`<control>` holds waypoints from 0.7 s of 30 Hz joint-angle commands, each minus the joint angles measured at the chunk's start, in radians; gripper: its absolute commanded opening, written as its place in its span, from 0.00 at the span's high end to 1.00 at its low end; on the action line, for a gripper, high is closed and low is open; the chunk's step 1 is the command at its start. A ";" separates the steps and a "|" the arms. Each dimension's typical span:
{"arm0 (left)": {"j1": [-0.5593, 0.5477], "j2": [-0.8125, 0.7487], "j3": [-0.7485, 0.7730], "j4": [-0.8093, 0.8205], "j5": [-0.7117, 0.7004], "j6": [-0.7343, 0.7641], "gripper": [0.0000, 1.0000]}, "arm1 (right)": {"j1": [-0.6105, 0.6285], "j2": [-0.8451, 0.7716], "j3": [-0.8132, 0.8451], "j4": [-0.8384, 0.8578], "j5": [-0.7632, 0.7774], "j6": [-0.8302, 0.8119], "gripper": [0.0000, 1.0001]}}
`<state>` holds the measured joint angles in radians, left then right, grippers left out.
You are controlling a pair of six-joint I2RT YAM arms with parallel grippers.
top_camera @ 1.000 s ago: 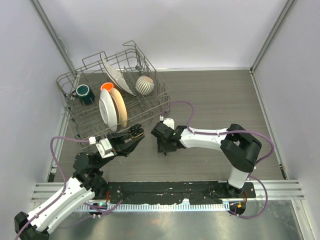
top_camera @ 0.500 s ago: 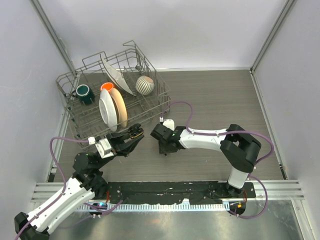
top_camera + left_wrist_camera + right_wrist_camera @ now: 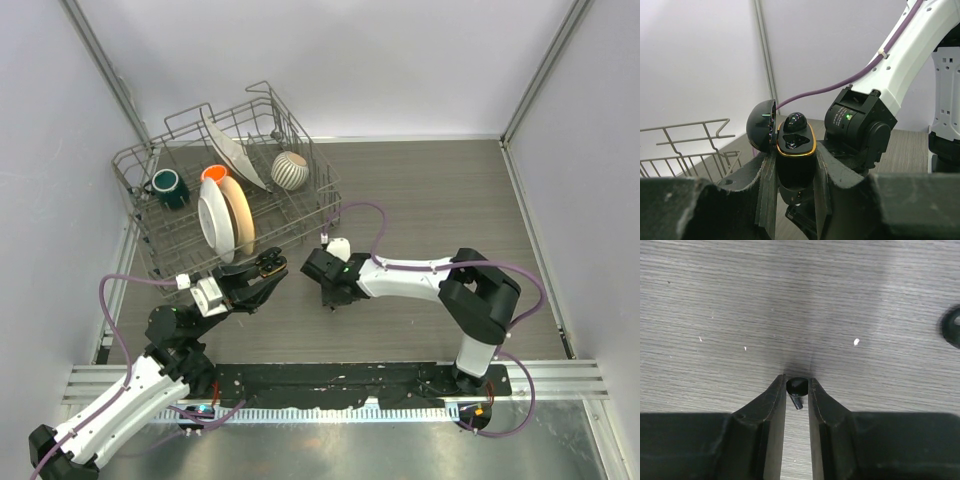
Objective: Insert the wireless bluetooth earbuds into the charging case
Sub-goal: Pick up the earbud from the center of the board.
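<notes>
one earbud (image 3: 795, 122) in case (image 3: 795, 172), second earbud (image 3: 798, 387) in right end effector (image 3: 797, 379)

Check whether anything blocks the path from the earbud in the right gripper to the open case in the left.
Nothing visible does. The right gripper pinches the earbud down at the table. The charging case, lid open, is clamped in the left gripper. The top view shows only bare tabletop between the two.

A robotics lab test cell: bare white panel walls (image 3: 380, 60) framed by aluminium posts (image 3: 100, 60), a wood-grain tabletop (image 3: 430, 190), and a metal mounting rail (image 3: 560, 375) along the frame's bottom edge.
</notes>
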<state>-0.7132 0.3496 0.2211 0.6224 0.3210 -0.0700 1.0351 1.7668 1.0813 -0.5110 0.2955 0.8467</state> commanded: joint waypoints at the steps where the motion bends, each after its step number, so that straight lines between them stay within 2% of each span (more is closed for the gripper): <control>1: 0.003 -0.001 0.001 0.025 -0.017 0.006 1.00 | 0.006 -0.062 -0.035 -0.008 0.065 0.069 0.80; 4: 0.001 -0.006 -0.002 0.025 -0.019 0.004 1.00 | 0.006 -0.110 -0.081 0.002 0.096 0.121 0.86; 9: 0.001 -0.009 -0.003 0.023 -0.025 0.003 1.00 | 0.011 -0.187 -0.168 0.026 0.165 0.227 0.85; 15: 0.001 -0.003 -0.003 0.028 -0.025 0.001 1.00 | 0.013 -0.195 -0.172 0.028 0.171 0.171 0.71; 18: 0.001 0.005 -0.003 0.036 -0.023 0.001 1.00 | 0.013 -0.176 -0.152 0.023 0.163 0.122 0.59; 21: 0.001 0.006 -0.005 0.040 -0.019 -0.005 1.00 | 0.011 -0.159 -0.121 0.002 0.157 0.094 0.57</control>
<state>-0.7132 0.3515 0.2161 0.6231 0.3130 -0.0704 1.0416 1.5967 0.9016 -0.5018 0.4179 0.9848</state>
